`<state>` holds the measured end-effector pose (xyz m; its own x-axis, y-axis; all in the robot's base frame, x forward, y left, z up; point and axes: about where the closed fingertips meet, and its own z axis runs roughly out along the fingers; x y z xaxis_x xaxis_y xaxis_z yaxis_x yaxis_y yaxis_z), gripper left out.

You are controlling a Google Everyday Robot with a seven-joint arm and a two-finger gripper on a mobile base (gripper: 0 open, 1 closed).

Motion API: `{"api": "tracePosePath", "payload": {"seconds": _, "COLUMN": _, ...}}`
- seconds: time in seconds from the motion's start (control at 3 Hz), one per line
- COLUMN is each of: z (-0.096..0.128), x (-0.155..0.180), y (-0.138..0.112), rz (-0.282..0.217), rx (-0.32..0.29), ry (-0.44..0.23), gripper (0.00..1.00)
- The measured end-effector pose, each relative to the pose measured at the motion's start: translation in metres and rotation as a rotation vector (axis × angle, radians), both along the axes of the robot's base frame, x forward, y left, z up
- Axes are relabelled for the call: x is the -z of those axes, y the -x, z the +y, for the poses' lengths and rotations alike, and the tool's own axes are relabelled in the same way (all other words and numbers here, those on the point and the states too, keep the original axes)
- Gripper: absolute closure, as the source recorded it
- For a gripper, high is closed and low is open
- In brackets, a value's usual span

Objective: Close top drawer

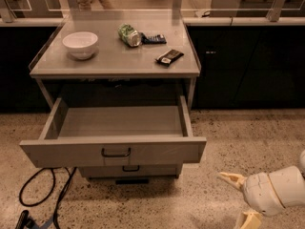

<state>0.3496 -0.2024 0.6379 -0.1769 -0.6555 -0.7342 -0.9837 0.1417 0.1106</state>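
Note:
The top drawer [114,151] is a wide grey metal drawer, pulled far out from under the grey table top [114,63]. Its inside looks empty. A small black pull handle [116,152] sits in the middle of its flat front panel. My gripper [240,200] is at the lower right, low above the floor and well to the right of the drawer front, touching nothing. Its two cream fingers [232,179] are spread apart and hold nothing.
A narrower drawer front [129,170] with a black handle sits below the top drawer. On the table stand a white bowl [80,44], a crushed green can [129,35], a dark packet [153,39] and a black bar [169,57]. Black cables [45,197] lie on the floor at the lower left.

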Motion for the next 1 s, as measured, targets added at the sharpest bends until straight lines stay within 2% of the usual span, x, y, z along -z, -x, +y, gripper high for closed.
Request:
{"api": "tracePosePath", "payload": {"seconds": 0.33, "z": 0.041, "x": 0.008, "y": -0.012, "rz": -0.007, "rx": -0.078, "ry": -0.042, "gripper": 0.00}}
{"api": "tracePosePath", "payload": {"seconds": 0.67, "z": 0.106, "x": 0.001, "y": -0.031, "rz": -0.060, "rx": -0.177, "ry": -0.101, "gripper": 0.00}}
{"api": "tracePosePath", "payload": {"seconds": 1.0, "z": 0.106, "x": 0.001, "y": -0.031, "rz": -0.060, "rx": -0.177, "ry": -0.101, "gripper": 0.00}}
